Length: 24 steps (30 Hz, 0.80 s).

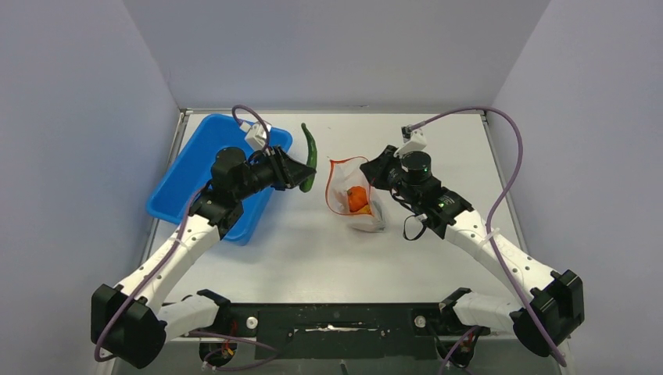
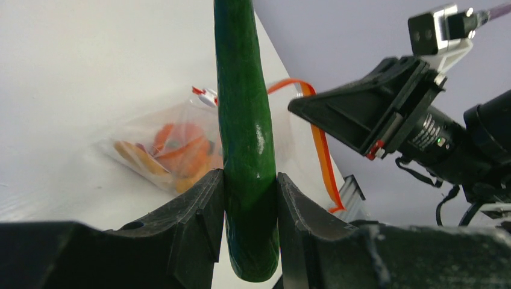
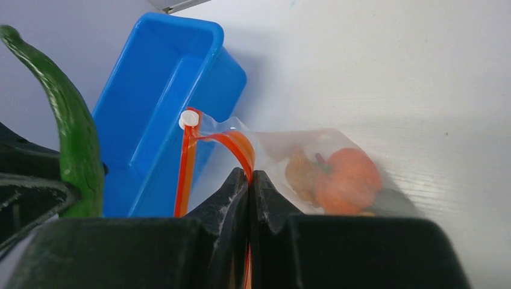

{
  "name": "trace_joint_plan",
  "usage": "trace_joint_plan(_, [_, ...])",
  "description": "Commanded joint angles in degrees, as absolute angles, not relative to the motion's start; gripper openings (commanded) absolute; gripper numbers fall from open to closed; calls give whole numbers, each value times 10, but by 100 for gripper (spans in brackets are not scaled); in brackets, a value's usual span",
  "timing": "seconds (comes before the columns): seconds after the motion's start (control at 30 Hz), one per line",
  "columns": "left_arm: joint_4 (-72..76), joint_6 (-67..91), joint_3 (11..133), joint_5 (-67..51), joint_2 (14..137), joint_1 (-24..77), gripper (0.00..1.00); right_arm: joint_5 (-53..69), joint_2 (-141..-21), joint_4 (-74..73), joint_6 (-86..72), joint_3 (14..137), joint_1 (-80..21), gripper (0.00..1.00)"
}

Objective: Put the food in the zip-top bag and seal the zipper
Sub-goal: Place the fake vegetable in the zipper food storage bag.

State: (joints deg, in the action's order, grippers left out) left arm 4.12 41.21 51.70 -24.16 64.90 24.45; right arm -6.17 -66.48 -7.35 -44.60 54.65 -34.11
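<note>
The zip-top bag (image 1: 349, 195) lies mid-table, just right of centre, with its mouth gaping toward the far left. The zipper (image 3: 238, 144), a red-orange strip along the mouth edge, is unsealed, and a white slider tab (image 3: 189, 119) sits at one end of it. Inside the bag is the orange round fruit (image 3: 347, 179), with a yellow-brown lump (image 3: 299, 171) just beside it; the rest of the contents are too blurred to name.

The right gripper (image 3: 249, 180) is pinched fully together on one lip of the zipper and holds that lip up off the surface.

The dark green piece (image 2: 244, 120) — long, slim, slightly curved — is outside the bag. The left gripper (image 2: 250, 205) clamps it near its lower end, fingers (image 2: 202, 208) snug on both sides, the free end pointing away. It hangs in the air just left of the bag mouth — contact with the bag cannot be told.

The blue tray (image 1: 184, 180) sits on the left side of the table (image 1: 313, 258), partly under the left arm.
</note>
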Motion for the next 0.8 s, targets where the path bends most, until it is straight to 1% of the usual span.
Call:
trace_joint_plan(0.0, [73, 434, 492, -242, 621, 279, 9, -44, -650, 18, -419, 548, -342, 0])
trace_joint_plan(0.13, [110, 509, 473, -241, 629, 305, 9, -36, -651, 36, -421, 543, -343, 0])
trace_joint_plan(0.27, [102, 517, 492, -169, 639, 361, 8, -37, -652, 40, -427, 537, -346, 0])
trace_joint_plan(0.37, [123, 548, 486, -133, 639, 379, 7, -42, -658, 27, -431, 543, -346, 0])
trace_joint_plan(0.5, [139, 601, 478, -144, 648, 380, 6, -53, -655, 22, -432, 541, -347, 0])
trace_joint_plan(0.63, [85, 608, 503, -167, 657, 380, 7, -62, -655, 11, -428, 546, -347, 0])
trace_joint_plan(0.77, [66, 614, 511, -186, 654, 386, 7, -66, -664, 7, -421, 552, -347, 0])
